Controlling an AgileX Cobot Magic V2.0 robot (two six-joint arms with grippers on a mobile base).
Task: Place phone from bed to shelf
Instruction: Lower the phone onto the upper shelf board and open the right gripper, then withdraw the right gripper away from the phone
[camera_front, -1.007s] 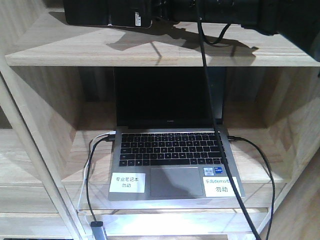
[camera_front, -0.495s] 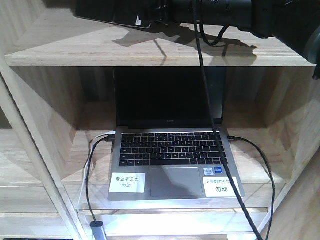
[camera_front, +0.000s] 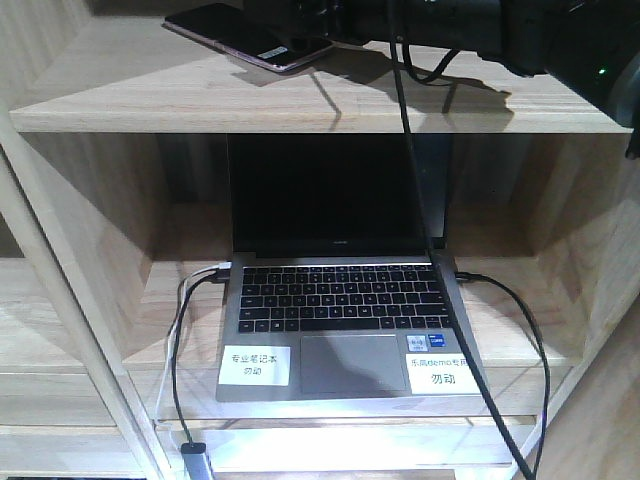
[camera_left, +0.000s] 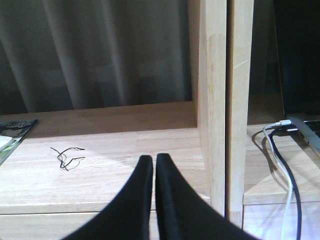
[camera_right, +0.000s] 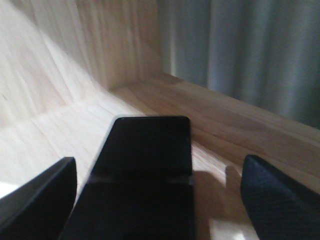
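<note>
Change: a second ago the flat glossy black phone with its pinkish-gold rim (camera_front: 250, 40) hung tilted in my grip above the top board; now it lies flat on that board of the pale-wood plank shelf (camera_front: 300, 105).
Right end effector (camera_right: 155, 190): released, fingers spread wide either side of the phone, neither touching it.
Left end effector (camera_left: 152, 165): clenched on nothing, low beside a shelf upright.
Meaning: the placing looks done; I judge only my withdrawal remains.
Top compartment: the phone.
Middle compartment: an open silver laptop with black screen (camera_front: 340, 300), cables plugged in.
</note>
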